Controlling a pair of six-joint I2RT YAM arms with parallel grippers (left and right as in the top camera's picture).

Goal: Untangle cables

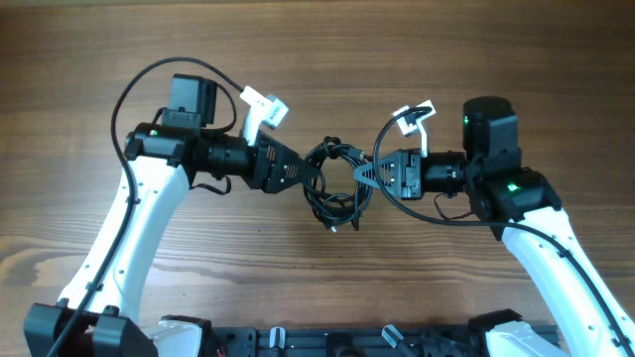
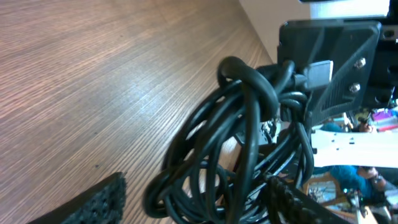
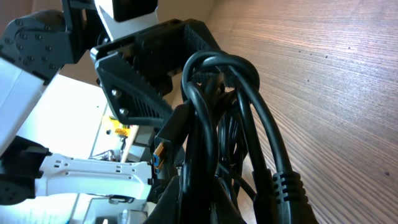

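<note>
The cables (image 1: 335, 188) are one knotted black bundle held up above the wooden table, midway between the two arms. My left gripper (image 1: 310, 175) comes at the bundle from the left, open, its fingers wide apart with the loops between them. In the left wrist view the cables (image 2: 242, 124) fill the gap of the left gripper (image 2: 198, 182). My right gripper (image 1: 363, 177) reaches in from the right and is shut on the cables. In the right wrist view the right gripper (image 3: 199, 205) pinches several strands of the cables (image 3: 217, 106), with a ribbed plug end (image 3: 289, 186) beside it.
Bare wooden table (image 1: 317, 59) lies all round the bundle. Thicker black arm cables (image 1: 129, 99) loop off each wrist. The arms' bases and a black rail (image 1: 317, 342) line the near edge. Each gripper faces the other closely across the bundle.
</note>
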